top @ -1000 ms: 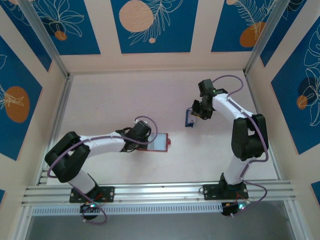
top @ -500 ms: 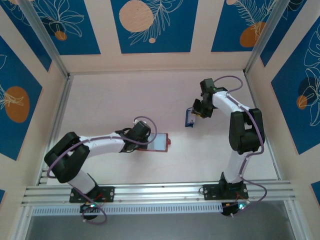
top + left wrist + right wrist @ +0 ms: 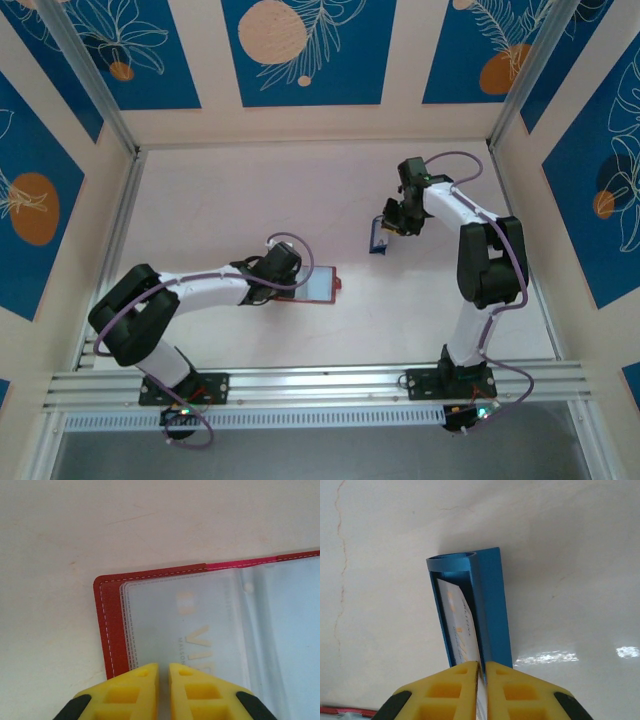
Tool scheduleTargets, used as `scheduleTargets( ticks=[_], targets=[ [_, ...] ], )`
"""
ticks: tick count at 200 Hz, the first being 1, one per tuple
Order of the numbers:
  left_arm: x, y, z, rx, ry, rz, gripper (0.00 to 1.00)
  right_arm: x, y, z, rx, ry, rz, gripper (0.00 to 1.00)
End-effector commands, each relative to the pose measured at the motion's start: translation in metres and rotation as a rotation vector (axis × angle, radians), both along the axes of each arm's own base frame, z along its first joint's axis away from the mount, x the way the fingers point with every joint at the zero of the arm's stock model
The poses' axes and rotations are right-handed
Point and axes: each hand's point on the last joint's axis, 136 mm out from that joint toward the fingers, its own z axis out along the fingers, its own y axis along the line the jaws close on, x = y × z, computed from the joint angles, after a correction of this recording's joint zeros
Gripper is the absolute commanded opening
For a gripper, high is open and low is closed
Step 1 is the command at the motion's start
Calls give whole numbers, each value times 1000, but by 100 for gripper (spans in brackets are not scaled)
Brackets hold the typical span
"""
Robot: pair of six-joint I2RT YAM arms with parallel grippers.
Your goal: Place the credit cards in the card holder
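Right wrist view: pinches card (image 3: 461, 625) edge-on with right gripper (image 3: 482, 672), inside blue stand (image 3: 493, 607). Risks jamming it against the stand's wall, or losing the thin grip, if pulled askew. Left wrist view: presses clenched left gripper (image 3: 163, 672) on open card holder (image 3: 112, 625), flat on table (image 3: 50, 535); could drag it sideways.

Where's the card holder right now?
In the top view, the card holder lies open near the middle of the table, left gripper closed on its left edge, blue stand farther back-right.
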Motion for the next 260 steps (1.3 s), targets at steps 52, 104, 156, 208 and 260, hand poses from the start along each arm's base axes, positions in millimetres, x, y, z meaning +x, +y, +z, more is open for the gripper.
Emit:
scheduleTargets(
  ticks=[52, 104, 156, 208, 260],
  targets=[
    [-13, 12, -16, 29, 64, 14, 12, 7, 14, 8, 15, -11, 51, 13],
    [-14, 13, -17, 28, 66, 15, 12, 8, 17, 1, -37, 12, 74, 16],
    [-14, 14, -16, 27, 63, 19, 12, 7, 19, -2, -109, 27, 97, 10],
    [-15, 15, -11, 21, 55, 18, 12, -1, 20, 38, -112, -46, 101, 0],
    [-11, 15, 6, 11, 16, 17, 12, -37, 107, 93, 217, -174, 277, 0]
  ],
)
